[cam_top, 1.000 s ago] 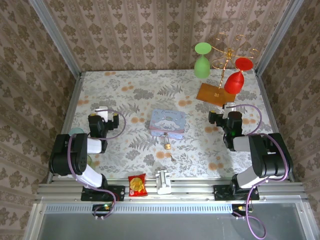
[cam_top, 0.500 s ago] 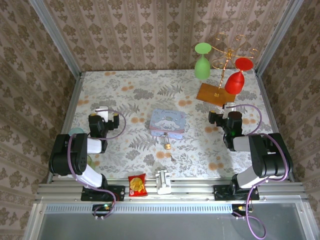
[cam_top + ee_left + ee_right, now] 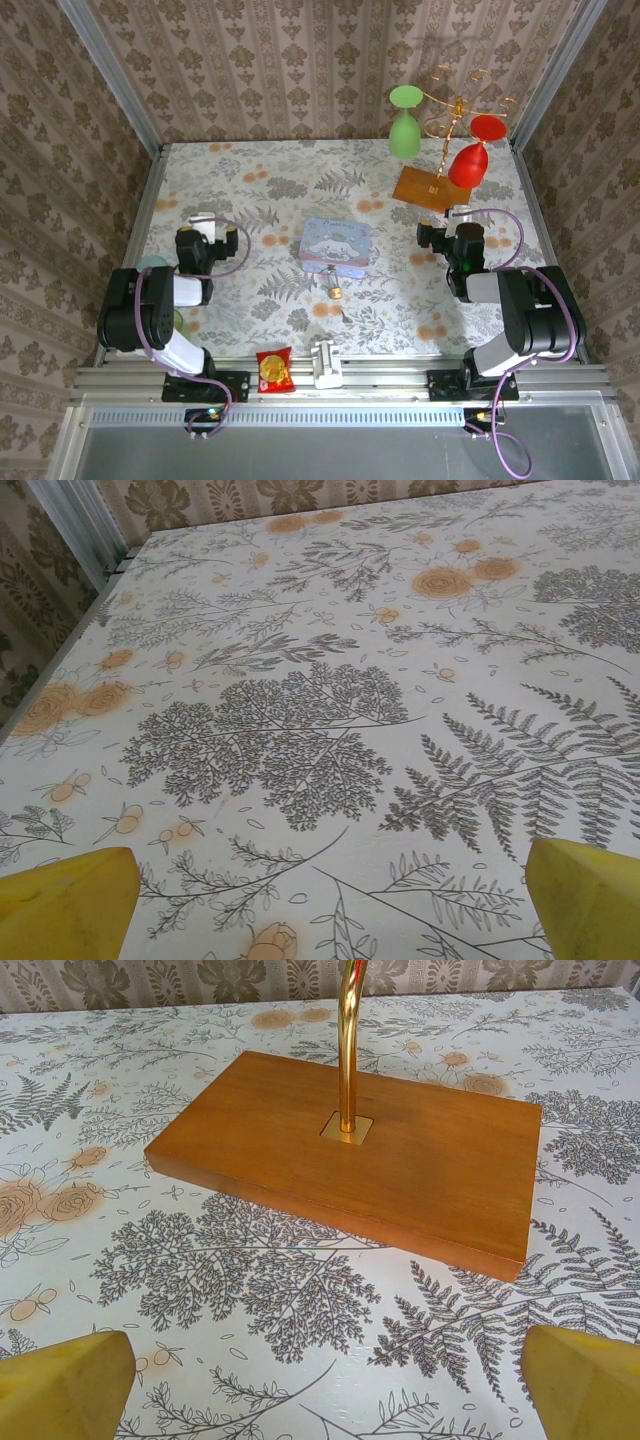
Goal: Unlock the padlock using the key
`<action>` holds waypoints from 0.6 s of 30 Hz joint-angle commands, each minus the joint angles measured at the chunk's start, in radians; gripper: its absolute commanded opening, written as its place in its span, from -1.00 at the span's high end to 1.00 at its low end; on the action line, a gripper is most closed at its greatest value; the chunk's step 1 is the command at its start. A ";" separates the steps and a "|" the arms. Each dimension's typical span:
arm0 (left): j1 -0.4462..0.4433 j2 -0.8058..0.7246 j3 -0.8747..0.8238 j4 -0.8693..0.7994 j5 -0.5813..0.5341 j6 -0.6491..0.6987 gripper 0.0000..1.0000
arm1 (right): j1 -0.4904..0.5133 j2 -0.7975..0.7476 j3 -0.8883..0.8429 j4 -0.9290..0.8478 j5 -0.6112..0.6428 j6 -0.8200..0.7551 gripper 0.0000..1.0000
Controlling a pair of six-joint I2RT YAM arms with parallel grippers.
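1. Top external view: the padlock sits near the middle of the counter, just off the 6 o'clock edge of the pale blue tin. Its brass body is toward 6 and what looks like the shackle is toward 12, so its long axis seems to run 12-to-6.
2. The key lies apart from the padlock, just past it at about 5 o'clock. It is a silvery speck, too small to tell which way it points.
3. The left hand is out at the 9 o'clock side of the counter, aimed toward 12. In the left wrist view its yellow fingers stand wide apart with only bare floral counter between them, so the hand is open and empty.
4. The right hand mirrors it at the 3 o'clock side, also aimed at 12, facing the wooden base. In the right wrist view its fingers are spread wide and hold nothing.
5. Here is the relation that matters: from the left hand, padlock and key lie at about 4 o'clock, and from the right hand at about 8 o'clock. Both hands face away from them, so each would have to swing inward and back toward the near edge.
6. Which arm is nearer is too close to call. The pair sits roughly midway, with the key perhaps a shade toward the right arm's side. A likely split is one hand steadying the padlock while the other takes the key.
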 commanded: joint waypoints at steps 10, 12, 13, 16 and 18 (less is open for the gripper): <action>-0.030 -0.033 0.025 -0.023 0.010 0.034 -1.00 | -0.003 -0.037 0.027 -0.037 0.001 -0.009 -1.00; -0.052 -0.066 0.015 -0.029 -0.051 0.040 -1.00 | 0.000 -0.092 0.045 -0.115 0.006 -0.015 -1.00; -0.067 -0.109 0.023 -0.076 -0.072 0.051 -1.00 | 0.005 -0.122 0.062 -0.173 0.022 -0.012 -1.00; -0.093 -0.221 0.114 -0.301 -0.094 0.069 -1.00 | 0.018 -0.217 0.114 -0.342 0.021 0.001 -1.00; -0.107 -0.266 0.118 -0.274 -0.076 0.026 -1.00 | 0.032 -0.252 0.126 -0.383 0.006 0.005 -1.00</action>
